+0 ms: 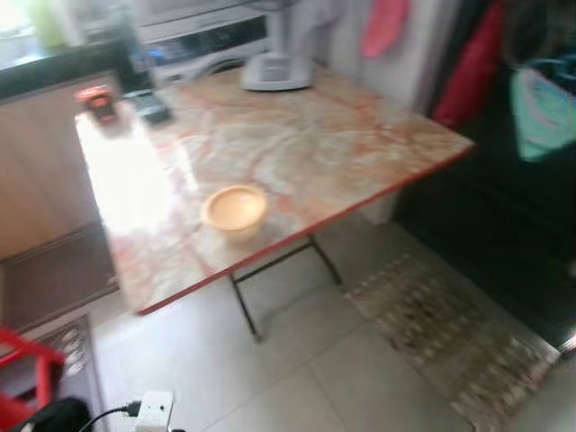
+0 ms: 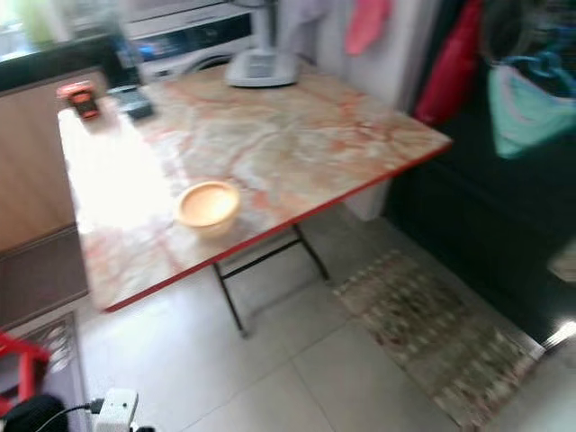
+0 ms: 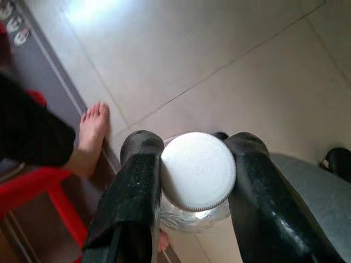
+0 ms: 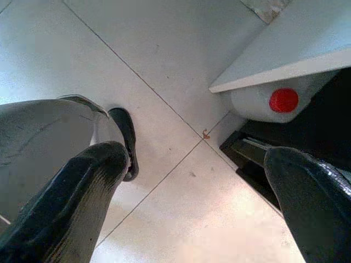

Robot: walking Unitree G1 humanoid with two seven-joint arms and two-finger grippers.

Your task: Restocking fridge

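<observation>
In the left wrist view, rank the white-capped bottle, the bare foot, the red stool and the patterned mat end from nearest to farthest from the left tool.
1. The bottle: clamped between the fingers of the left tool.
2. The red stool and the bare foot: side by side below, too close to call.
3. The patterned mat end: far corner, beyond the foot.

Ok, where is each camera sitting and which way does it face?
Left eye, right eye: on the head, looking forward and down at the marble table with the yellow bowl; both share this scene.
Left wrist: looks along the left gripper at tiled floor; it clamps a white-capped bottle; a person's foot is nearby.
Right wrist: looks along the open right gripper at floor and a red-capped jug.
</observation>
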